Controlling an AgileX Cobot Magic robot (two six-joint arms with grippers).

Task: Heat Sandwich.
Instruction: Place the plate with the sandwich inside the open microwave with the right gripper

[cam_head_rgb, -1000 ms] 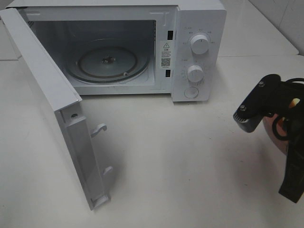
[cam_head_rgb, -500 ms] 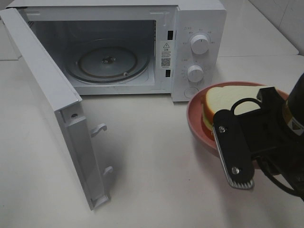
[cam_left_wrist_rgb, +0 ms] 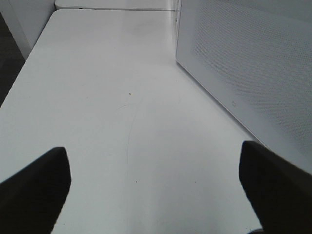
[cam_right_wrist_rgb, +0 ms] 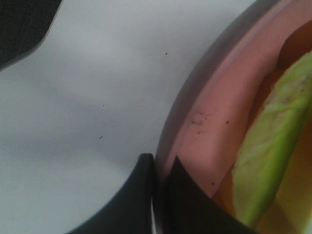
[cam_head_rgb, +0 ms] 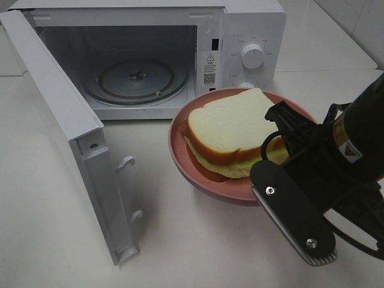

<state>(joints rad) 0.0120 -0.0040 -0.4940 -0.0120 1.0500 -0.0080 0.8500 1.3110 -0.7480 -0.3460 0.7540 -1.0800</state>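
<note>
The sandwich (cam_head_rgb: 231,129), white bread with tan crust and pale green filling, lies on a round pink plate (cam_head_rgb: 207,180). The plate hangs above the table just in front of the microwave's control panel. My right gripper (cam_head_rgb: 271,163) is shut on the plate's right rim. In the right wrist view its fingertips (cam_right_wrist_rgb: 158,170) pinch the pink rim (cam_right_wrist_rgb: 209,131) beside the green filling (cam_right_wrist_rgb: 265,146). The white microwave (cam_head_rgb: 252,24) stands with its door (cam_head_rgb: 60,120) swung wide open, and its glass turntable (cam_head_rgb: 137,78) is bare. My left gripper (cam_left_wrist_rgb: 153,190) is open over bare table, out of the exterior high view.
The open door juts toward the table's front left, latch hooks (cam_head_rgb: 126,162) facing the middle. A perforated white panel of the microwave (cam_left_wrist_rgb: 253,73) stands close beside the left gripper. The lower dial sits partly behind the plate.
My right arm has carried the plate and sandwich leftward from the right edge to in front of the microwave. The left gripper and the door have not moved.
</note>
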